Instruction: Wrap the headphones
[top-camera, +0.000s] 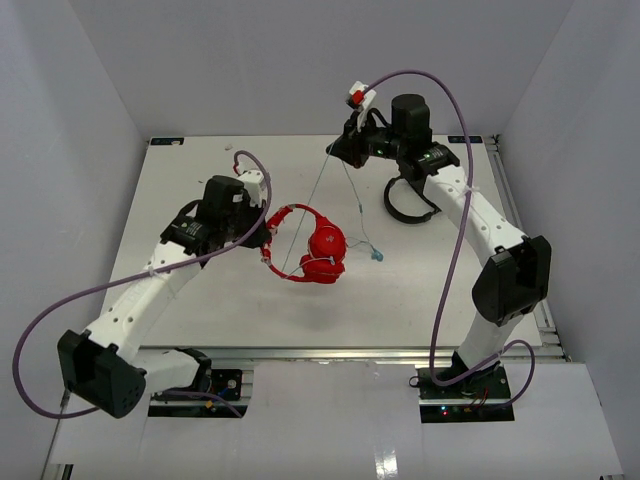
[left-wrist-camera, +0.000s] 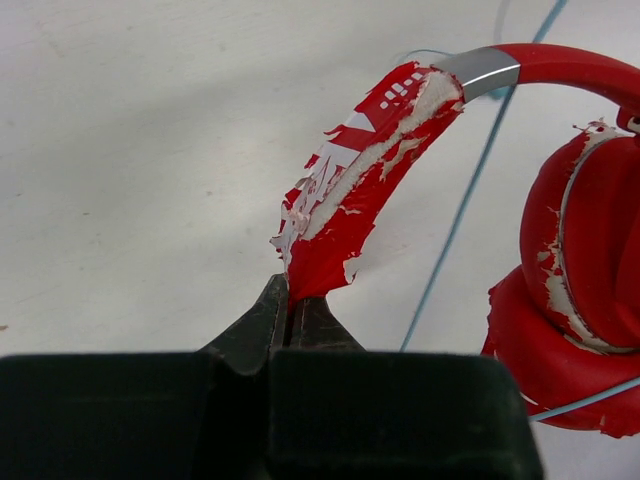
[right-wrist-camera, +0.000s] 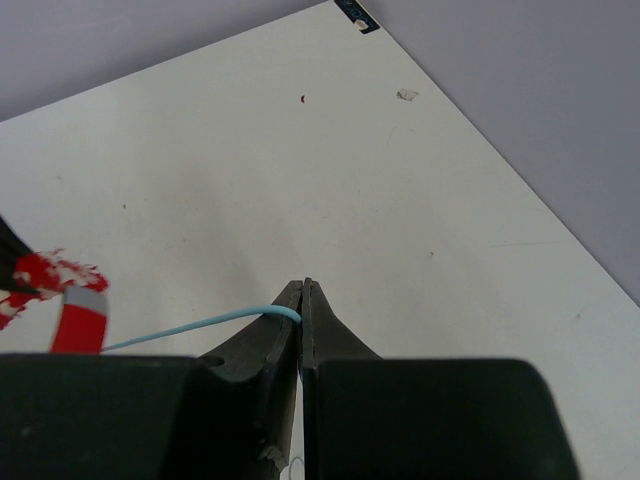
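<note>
The winding had not properly begun; this looked to me like the set-up for it, with both ends secured and the lead drawn out. The headphones (top-camera: 322, 252) hung near the middle of the tabletop (top-camera: 190, 170), held by the left arm (top-camera: 150, 285). The left jaws were pinched fully together on the frayed, peeling middle of the red headband (left-wrist-camera: 345, 215), and the earcups (left-wrist-camera: 575, 290) drooped on the far side of it. Whether the cups touched the surface I could not tell. The right arm (top-camera: 470, 215) was raised toward the back, and the right jaws were shut tight on the thin pale blue cable (right-wrist-camera: 200, 322). The cable ran in a taut line down to the headphones, and a second strand fell from the jaws to the plug (top-camera: 376, 256) lying just beside the cups. A black pair of headphones (top-camera: 405, 205) lay under the right arm, apart from all this.

Next, I judged, the right arm would have to carry the cable round the headband or cups in loops while the left held steady. It would need even tension, since so fine a cable could slip the pinch or snag.
</note>
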